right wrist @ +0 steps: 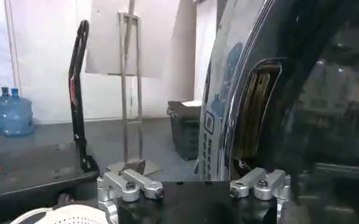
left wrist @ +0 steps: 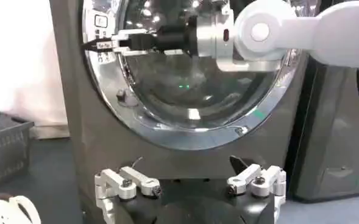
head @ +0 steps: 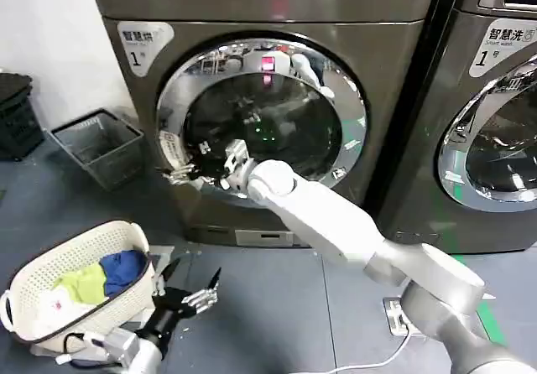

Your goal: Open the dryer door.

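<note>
Head view: the right claw (head: 186, 171) sits at the dryer door (head: 262, 122)'s left chrome rim, fingers spread wide there; the left claw (head: 191, 283) hangs spread open near the floor. Left wrist view: same contact on the rim. Right wrist view: door-edge recess (right wrist: 252, 115) lies just ahead, so the right arm's closest.

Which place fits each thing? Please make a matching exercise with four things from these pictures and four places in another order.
Things:
1. right gripper
2. left gripper
3. laundry basket
4. wire basket

Places:
A. low over the floor, beside the laundry basket
B. on the floor by the white wall
C. at the left rim of the dryer door
D. on the floor, holding coloured clothes

Pairs: 1-C, 2-A, 3-D, 4-B
</note>
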### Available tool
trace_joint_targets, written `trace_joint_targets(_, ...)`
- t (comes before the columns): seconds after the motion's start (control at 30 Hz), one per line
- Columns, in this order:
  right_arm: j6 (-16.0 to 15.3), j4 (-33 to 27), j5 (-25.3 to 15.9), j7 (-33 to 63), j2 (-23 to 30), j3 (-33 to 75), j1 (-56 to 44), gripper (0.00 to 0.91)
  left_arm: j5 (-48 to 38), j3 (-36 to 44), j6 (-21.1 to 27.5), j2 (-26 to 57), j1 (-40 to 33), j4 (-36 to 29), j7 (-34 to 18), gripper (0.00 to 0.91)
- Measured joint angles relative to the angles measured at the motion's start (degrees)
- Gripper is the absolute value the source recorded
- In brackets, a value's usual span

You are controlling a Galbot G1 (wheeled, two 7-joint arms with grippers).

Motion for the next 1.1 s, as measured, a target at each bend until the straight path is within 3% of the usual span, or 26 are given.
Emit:
trace_joint_targets(0.77, -0.4, 2.6, 0.5, -9.0, -3.3, -0.4, -1.1, 0.907, -0.3, -0.5, 0.1, -0.2, -0.1, -0.3, 0.0, 0.907)
trace_joint_targets(1.1, -0.7, 7.9, 3.4, -9.7, -7.0, -1.0, -2.5, 0.907, -2.4, -2.6, -0.2, -1.2, 2.3, -1.8, -0.7, 0.907)
